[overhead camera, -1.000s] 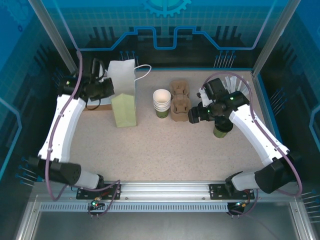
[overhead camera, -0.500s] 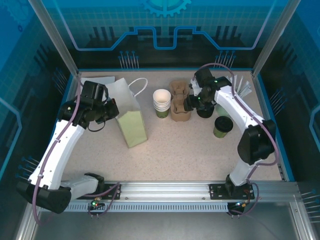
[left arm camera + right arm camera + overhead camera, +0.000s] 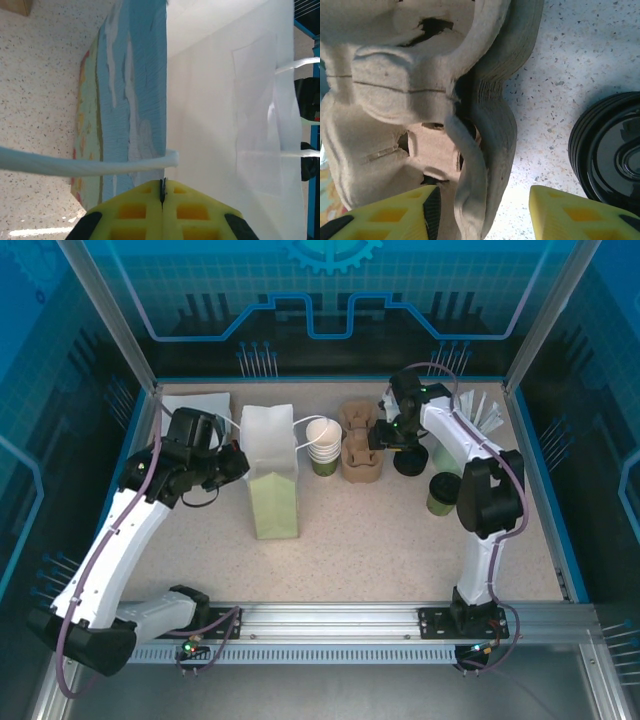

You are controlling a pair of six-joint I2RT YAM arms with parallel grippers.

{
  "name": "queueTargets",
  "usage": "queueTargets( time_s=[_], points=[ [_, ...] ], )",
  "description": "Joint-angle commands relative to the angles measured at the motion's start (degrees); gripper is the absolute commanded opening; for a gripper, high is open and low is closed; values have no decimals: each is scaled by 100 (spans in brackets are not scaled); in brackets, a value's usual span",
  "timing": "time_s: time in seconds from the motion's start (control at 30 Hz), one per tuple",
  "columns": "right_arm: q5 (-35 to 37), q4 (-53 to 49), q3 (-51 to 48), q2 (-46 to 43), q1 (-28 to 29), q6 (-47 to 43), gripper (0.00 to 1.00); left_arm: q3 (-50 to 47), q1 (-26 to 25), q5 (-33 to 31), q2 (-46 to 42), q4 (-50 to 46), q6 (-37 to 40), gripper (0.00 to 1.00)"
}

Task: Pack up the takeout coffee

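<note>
Toward the right side of the speckled counter (image 3: 380, 530), the takeout coffee (image 3: 443, 495) stood upright and alone, with neither arm touching it. It was a small dark green paper cup whose top looked dark from the overhead view. It sat just nearer the arm bases than a stack of black lids (image 3: 410, 462), and well apart from the brown pulp carrier stack (image 3: 360, 462) at the middle rear.

The right jaws were spread wide, one yellow finger on either side of the carrier stack's (image 3: 395, 85) layered edge, with the black lids (image 3: 610, 145) just beside them.

Across the counter, the left jaws were pressed together on the rim of a pale green paper bag (image 3: 273, 490), which stood open with its white lining showing. From the wrist view the bag's (image 3: 225, 100) white handle crossed just above the fingertips. A stack of white-lined cups (image 3: 322, 440) stood between the bag and the carriers.
</note>
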Motion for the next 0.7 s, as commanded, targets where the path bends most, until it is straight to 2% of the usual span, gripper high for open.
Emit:
queueTargets(
  time_s=[0.0,0.1,0.2,0.4,0.67],
  points=[
    [-255,-3,220,145,-31,63,47,-248,-34,203,-182,159,-189,10],
    [-295,-25,291,236,-36,64,44,-326,-39,176,-246,181,-184,37],
    [-269,-52,320,246,-39,48,39,-250,-39,76,-300,26,-92,50],
    [-384,-96,302,224,-40,24,26,-73,-39,-80,-490,-326,120,58],
    [-815,95,6,-187,-116,38,20,194,-38,-112,-785,-546,363,61]
  ],
)
